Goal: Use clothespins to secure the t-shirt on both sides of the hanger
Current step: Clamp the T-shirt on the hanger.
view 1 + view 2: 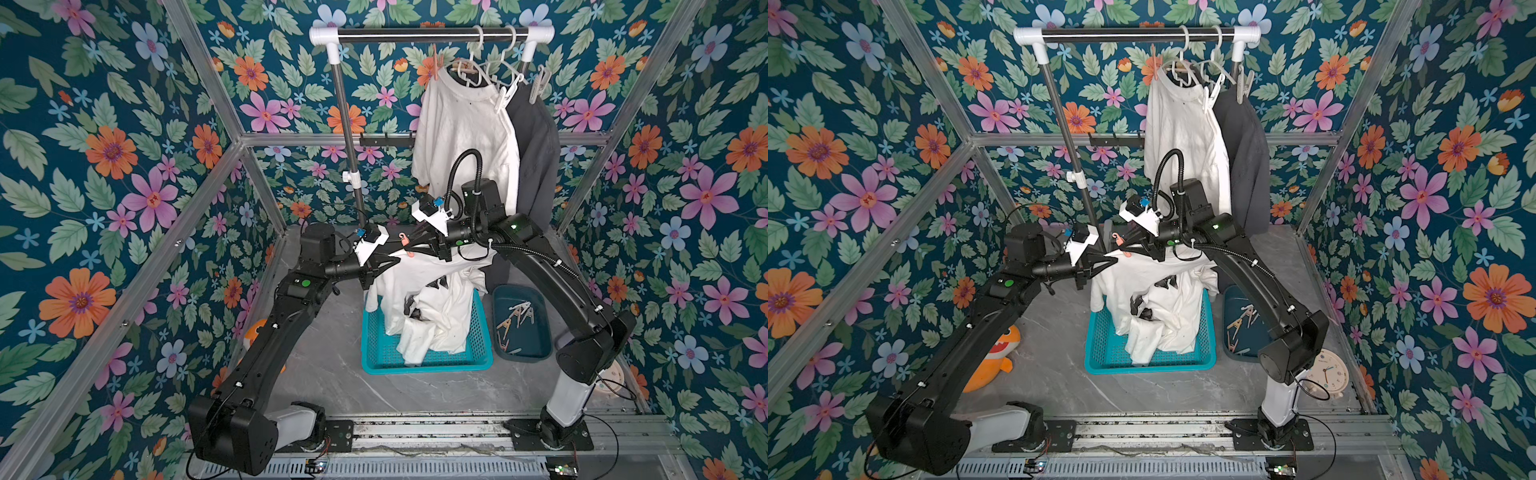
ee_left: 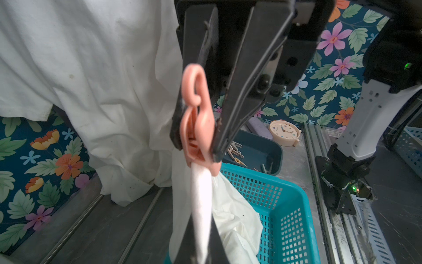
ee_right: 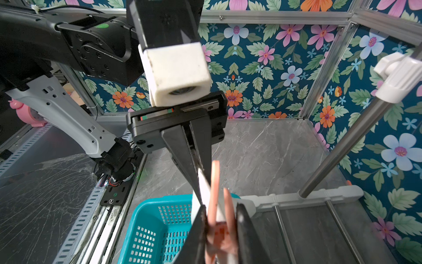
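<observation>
floral walls (image 1: 124, 166); hooked pink clothespin (image 2: 198, 128), probably plastic

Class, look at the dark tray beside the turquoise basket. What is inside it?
Several loose clothespins lie inside the tray. The right arm hides one side of it, so that part cannot be checked.

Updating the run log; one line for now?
left gripper: shut on white t-shirt | right gripper: shut on pink clothespin | clothespin: against shirt

grey marble floor (image 1: 324, 353): teal basket (image 1: 424, 368), dark tray (image 1: 538, 336) (clothespins (image 1: 515, 318) inside), clock (image 1: 1327, 374), orange toy (image 1: 994, 361).
</observation>
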Available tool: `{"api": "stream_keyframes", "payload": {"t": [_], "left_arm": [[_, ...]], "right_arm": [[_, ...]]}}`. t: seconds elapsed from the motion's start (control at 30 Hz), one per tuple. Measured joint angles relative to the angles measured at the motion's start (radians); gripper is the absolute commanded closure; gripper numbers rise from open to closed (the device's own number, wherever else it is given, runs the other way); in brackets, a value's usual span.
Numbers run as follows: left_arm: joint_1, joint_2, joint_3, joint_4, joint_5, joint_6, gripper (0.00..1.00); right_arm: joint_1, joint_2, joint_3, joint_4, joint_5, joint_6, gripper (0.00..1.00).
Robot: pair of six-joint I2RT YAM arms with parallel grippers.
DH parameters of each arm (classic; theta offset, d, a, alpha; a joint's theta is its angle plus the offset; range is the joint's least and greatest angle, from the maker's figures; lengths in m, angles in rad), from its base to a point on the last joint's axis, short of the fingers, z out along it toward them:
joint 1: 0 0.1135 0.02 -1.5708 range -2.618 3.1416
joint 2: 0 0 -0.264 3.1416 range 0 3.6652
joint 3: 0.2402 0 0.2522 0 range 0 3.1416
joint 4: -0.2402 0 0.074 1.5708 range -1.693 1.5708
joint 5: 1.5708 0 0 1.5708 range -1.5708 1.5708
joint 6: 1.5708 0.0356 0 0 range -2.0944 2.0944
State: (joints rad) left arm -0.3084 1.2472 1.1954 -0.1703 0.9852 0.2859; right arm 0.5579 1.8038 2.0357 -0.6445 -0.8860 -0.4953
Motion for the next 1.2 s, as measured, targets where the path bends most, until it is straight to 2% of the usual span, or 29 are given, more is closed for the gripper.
{"api": "stream_keyframes", "payload": {"t": [0.07, 0.17, 0.23, 0.3, 0.57, 0.77, 1.03, 1.2], "left_arm": [[0.0, 0.0, -0.002, 0.002, 0.0, 0.0, 1.0], [0.0, 0.0, -0.002, 0.007, 0.0, -0.001, 1.0], [0.0, 0.0, -0.004, 0.013, 0.001, -0.001, 1.0], [0.0, -0.003, -0.006, 0.018, 0.002, -0.001, 1.0], [0.0, -0.013, -0.029, 0.045, 0.007, -0.016, 1.0], [0.0, -0.034, -0.066, 0.067, 0.003, -0.026, 1.0], [0.017, -0.043, -0.079, 0.088, 0.007, -0.042, 1.0], [0.027, -0.055, -0.082, 0.089, 0.005, -0.041, 1.0]], "right_arm": [[0.002, 0.0, 0.002, 0.001, 0.008, 0.007, 0.63], [0.005, 0.0, 0.011, -0.002, 0.031, 0.011, 0.41], [0.005, 0.0, 0.015, -0.002, 0.041, 0.014, 0.3], [0.006, 0.0, 0.018, -0.003, 0.05, 0.017, 0.25], [0.007, -0.073, -0.036, -0.008, 0.086, 0.034, 0.22], [0.013, -0.192, -0.113, -0.011, 0.111, 0.04, 0.27], [0.013, -0.309, -0.235, -0.008, 0.139, 0.067, 0.24], [-0.047, -0.375, -0.338, 0.003, 0.163, 0.087, 0.25]]}}
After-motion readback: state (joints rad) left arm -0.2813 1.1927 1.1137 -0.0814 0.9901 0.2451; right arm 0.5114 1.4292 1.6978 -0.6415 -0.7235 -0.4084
